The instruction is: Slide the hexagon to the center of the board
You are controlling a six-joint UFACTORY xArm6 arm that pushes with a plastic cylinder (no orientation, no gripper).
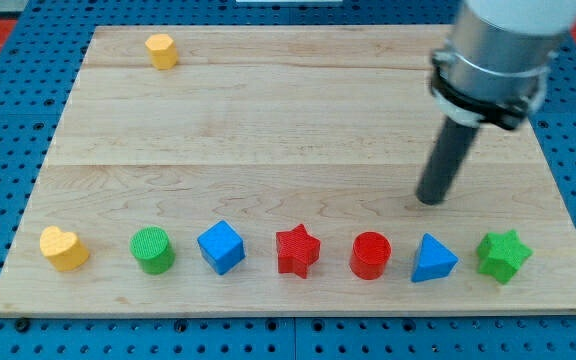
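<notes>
A small yellow hexagon block sits near the board's top left corner. My tip rests on the wooden board at the view's right, far from the hexagon. It stands just above the blue triangle and the red cylinder, touching neither.
A row of blocks lies along the board's bottom edge: yellow heart, green cylinder, blue cube, red star, then the red cylinder, blue triangle and green star. A blue pegboard surrounds the board.
</notes>
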